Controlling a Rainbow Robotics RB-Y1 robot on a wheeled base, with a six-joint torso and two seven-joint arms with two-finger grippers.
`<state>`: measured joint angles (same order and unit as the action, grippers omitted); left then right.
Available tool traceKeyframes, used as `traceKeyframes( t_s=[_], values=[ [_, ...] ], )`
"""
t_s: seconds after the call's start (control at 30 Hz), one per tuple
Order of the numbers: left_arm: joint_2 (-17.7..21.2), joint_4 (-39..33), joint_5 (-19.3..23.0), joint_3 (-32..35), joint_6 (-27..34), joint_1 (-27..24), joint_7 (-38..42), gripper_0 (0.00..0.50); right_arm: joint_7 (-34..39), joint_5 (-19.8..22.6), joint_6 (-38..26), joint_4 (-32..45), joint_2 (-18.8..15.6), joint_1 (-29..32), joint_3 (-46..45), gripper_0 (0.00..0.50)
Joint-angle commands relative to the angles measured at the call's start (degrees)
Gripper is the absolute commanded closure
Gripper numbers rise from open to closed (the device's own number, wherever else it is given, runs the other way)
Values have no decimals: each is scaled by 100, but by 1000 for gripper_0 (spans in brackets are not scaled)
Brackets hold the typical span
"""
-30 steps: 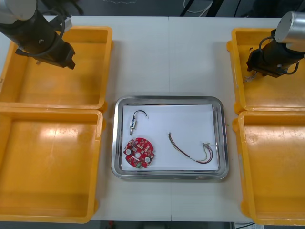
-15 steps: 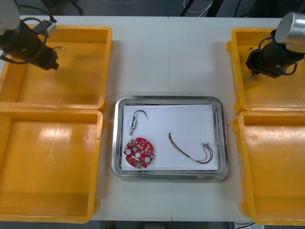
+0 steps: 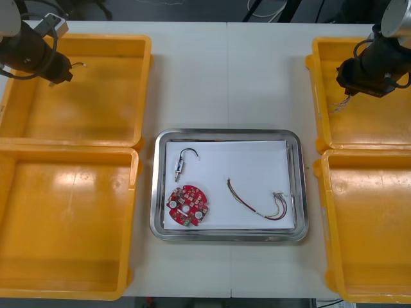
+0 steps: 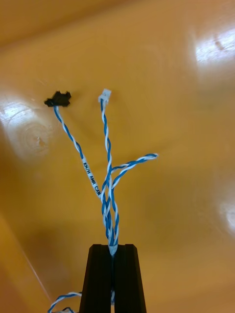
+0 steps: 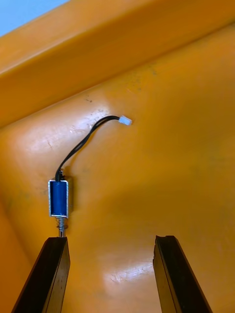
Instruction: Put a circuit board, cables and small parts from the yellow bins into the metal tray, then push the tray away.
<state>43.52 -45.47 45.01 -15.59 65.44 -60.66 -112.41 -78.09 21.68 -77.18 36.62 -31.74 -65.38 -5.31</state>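
Right gripper (image 4: 113, 248) pinching blue-white cable (image 4: 106, 146), left gripper (image 5: 110, 239) spread beside bin wall (image 5: 122, 46)

- Left gripper (image 3: 59, 76) hovers beyond the metal tray (image 3: 229, 133), far to its left, fingers (image 5: 53, 269) spread wide apart.
- Right gripper (image 3: 348, 88) hangs beyond the tray, far to its right, fingers pinched on a twisted blue and white cable (image 4: 111, 220).

left gripper (image 5: 110, 239): over the bin floor, fingers (image 5: 43, 274) well apart, nothing between them
bin (image 5: 147, 54): glossy, scuffed floor; one wall rises beyond the part
part (image 5: 58, 198): small, blue body in a metal frame, lying on the floor just beyond one fingertip, pin end toward that finger
cable (image 5: 85, 142): black, curving from the part to a white connector (image 5: 125, 120) nearer the wall
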Motion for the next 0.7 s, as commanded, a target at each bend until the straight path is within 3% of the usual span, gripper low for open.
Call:
traceKeyframes(
  t_s=[0.03,0.4,0.7],
  values=[
    [-37,249,-81,355,-234,-359,-826,0,-251,-68,-570,575,-403,25,-295,500],
    [-327,926,-160,504,-1209,-456,-1222,0,-312,29,-2372,2350,-763,588,-646,500],
    [-476,1304,-221,513,-1895,-456,-1679,0,-321,205,-3282,3721,-957,1221,-822,500]
  ],
)
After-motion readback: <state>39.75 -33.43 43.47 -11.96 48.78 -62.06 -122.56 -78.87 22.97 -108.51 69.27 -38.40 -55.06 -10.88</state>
